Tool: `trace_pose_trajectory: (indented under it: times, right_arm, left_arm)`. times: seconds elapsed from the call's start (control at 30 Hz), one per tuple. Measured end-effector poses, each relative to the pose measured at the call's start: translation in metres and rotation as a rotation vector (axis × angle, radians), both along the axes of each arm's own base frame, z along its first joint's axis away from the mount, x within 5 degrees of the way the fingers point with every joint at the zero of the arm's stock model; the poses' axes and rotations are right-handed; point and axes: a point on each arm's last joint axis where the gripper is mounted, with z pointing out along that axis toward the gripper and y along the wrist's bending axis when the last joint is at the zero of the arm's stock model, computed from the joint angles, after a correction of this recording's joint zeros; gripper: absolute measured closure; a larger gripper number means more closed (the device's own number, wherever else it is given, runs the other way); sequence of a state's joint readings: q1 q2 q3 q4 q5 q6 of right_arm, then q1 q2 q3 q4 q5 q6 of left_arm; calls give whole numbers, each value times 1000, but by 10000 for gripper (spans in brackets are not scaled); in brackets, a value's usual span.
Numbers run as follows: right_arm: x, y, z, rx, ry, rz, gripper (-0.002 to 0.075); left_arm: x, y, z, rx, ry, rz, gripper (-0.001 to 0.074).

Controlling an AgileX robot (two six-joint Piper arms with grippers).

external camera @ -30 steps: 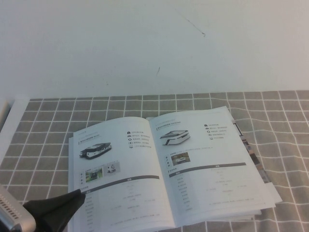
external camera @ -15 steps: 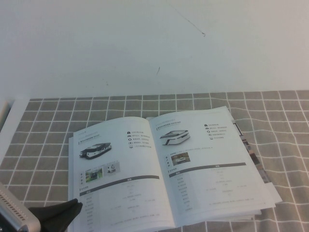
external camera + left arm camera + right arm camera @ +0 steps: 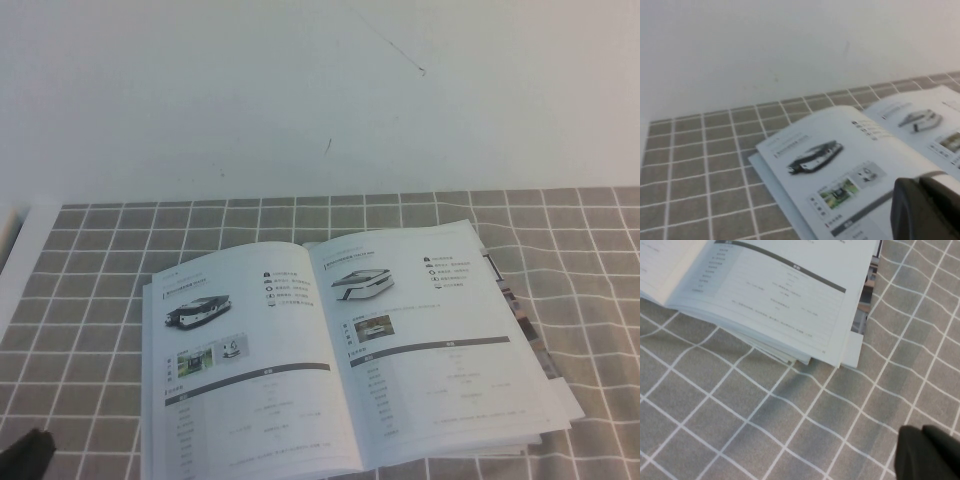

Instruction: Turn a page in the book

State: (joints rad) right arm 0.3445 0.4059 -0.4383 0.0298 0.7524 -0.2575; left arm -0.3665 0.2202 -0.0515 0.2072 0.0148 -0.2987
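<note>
The book (image 3: 340, 350) lies open and flat on the grey checked cloth. Its left-hand page (image 3: 240, 350) shows a low white-and-black vehicle, two small photos and a dark-barred table. My left gripper (image 3: 25, 455) is a dark tip at the near left corner, off the book and shut on nothing. In the left wrist view that gripper (image 3: 927, 207) appears in front of the book (image 3: 840, 165). The right gripper (image 3: 930, 455) appears only in the right wrist view. It is shut and empty over the cloth, apart from the book's (image 3: 775, 295) near right corner.
A colourful leaflet (image 3: 520, 310) pokes out from under the book's right edge, also seen as the leaflet (image 3: 867, 290) in the right wrist view. The checked cloth (image 3: 90, 260) ends at a white wall behind and a white table strip (image 3: 25, 250) on the left.
My left gripper has drawn back from the book's near left corner toward the bottom left, almost leaving the high view. The book has stayed still.
</note>
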Motion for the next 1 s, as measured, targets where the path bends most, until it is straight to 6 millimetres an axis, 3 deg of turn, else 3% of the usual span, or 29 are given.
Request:
trace_pose_trajectory:
  times: [0.07, 0.2, 0.4, 1.0]
  right_arm:
    - [0, 0, 0, 1, 1, 0, 727]
    - [0, 0, 0, 1, 1, 0, 727]
    - [0, 0, 0, 4, 2, 1, 727]
    - [0, 0, 0, 3, 4, 1, 727]
  left_arm:
    - [-4, 5, -11, -20, -41, 53, 738]
    - [-12, 15, -15, -64, -78, 171, 738]
    - [-16, 22, -34, -95, 137, 281, 738]
    - [-18, 19, -36, 69, 132, 215, 738]
